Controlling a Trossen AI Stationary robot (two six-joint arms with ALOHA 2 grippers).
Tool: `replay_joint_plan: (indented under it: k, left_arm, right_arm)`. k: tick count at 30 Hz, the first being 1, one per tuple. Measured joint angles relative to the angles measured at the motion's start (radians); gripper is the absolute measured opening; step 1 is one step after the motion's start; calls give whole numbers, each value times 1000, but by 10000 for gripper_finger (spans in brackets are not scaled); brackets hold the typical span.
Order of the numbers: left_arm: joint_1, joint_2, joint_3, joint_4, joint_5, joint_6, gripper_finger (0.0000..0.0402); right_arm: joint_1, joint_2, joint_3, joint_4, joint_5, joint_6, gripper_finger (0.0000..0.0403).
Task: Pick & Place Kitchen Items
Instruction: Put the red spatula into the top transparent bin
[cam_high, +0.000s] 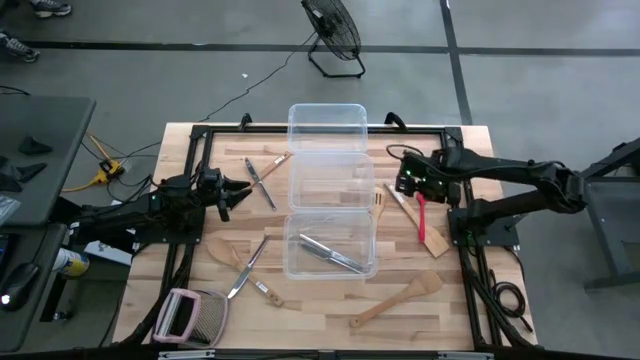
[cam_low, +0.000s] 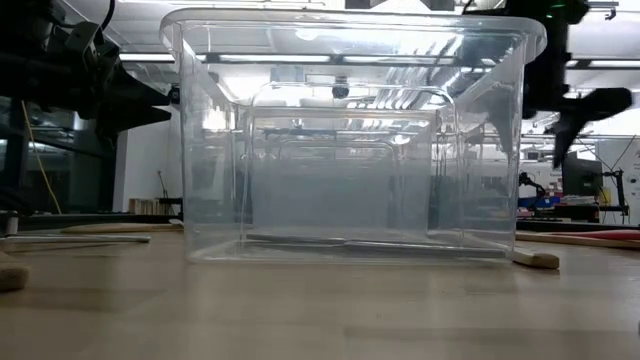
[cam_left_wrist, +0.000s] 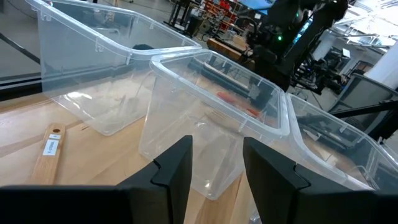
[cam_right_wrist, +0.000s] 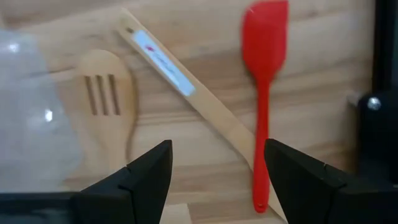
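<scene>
My right gripper (cam_right_wrist: 217, 180) hangs open, pointing down above the table's right side (cam_high: 410, 182), touching nothing. Below it a pale wooden spatula (cam_right_wrist: 186, 93) lies slantwise on the table, with a red spatula (cam_right_wrist: 264, 81) on one side and a slotted wooden spoon (cam_right_wrist: 102, 93) on the other. The red spatula (cam_high: 422, 213) lies flat beside the right arm's base. My left gripper (cam_left_wrist: 217, 174) waits open and level at the table's left (cam_high: 225, 192), facing the clear tubs. Silver cutlery (cam_high: 330, 253) lies in the near tub (cam_high: 330, 268).
Three clear tubs stand in a row down the table's middle: far (cam_high: 327, 120), middle (cam_high: 330, 180), near. More wooden spoons (cam_high: 395, 300) (cam_high: 222, 250) and silver cutlery (cam_high: 247, 268) (cam_high: 262, 183) lie on the table. A pink-rimmed grater (cam_high: 185, 318) sits at the near left corner.
</scene>
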Motion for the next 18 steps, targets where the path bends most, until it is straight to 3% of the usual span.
replay_joint_plan:
  k: [12, 18]
  left_arm:
    - [0, 0, 0, 0, 0, 0, 143]
    - [0, 0, 0, 0, 0, 0, 143]
  right_arm:
    - [25, -18, -163, -5, -25, 103, 246]
    - [8, 14, -247, 98, -29, 113, 246]
